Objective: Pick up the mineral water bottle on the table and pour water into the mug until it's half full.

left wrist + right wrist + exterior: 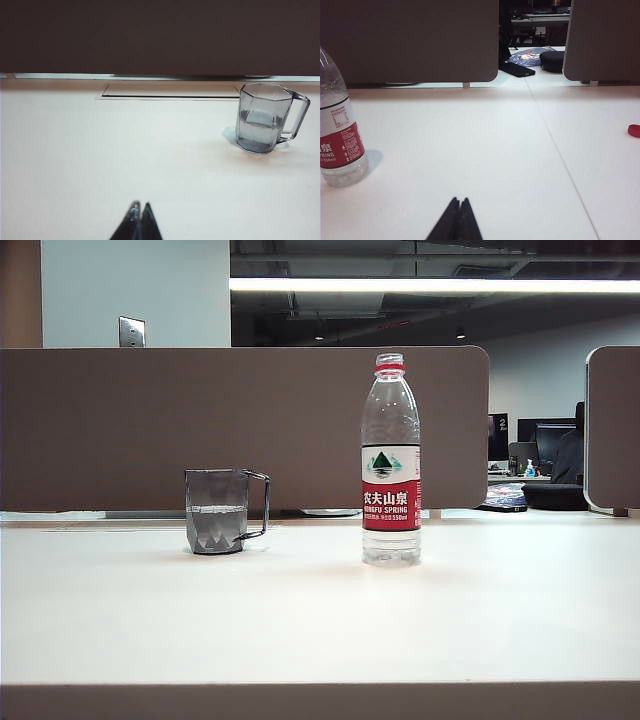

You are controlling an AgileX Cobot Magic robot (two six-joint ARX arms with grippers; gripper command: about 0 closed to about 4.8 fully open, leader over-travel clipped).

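The mineral water bottle (390, 465) stands upright on the white table (320, 620), uncapped, with a little water at its bottom; its lower part also shows in the right wrist view (339, 135). To its left stands the smoky-grey mug (218, 510), handle toward the bottle, water about halfway up; the left wrist view shows the mug (262, 117) too. My left gripper (140, 205) is shut and empty, well short of the mug. Also shut and empty, my right gripper (459, 200) sits back from the bottle. Neither gripper appears in the exterior view.
A brown partition (240, 425) runs along the table's far edge, with a second panel (612, 430) at the right. A small red cap (634, 130) lies on the table off to one side. A recessed slot (170, 91) sits in the tabletop behind the mug.
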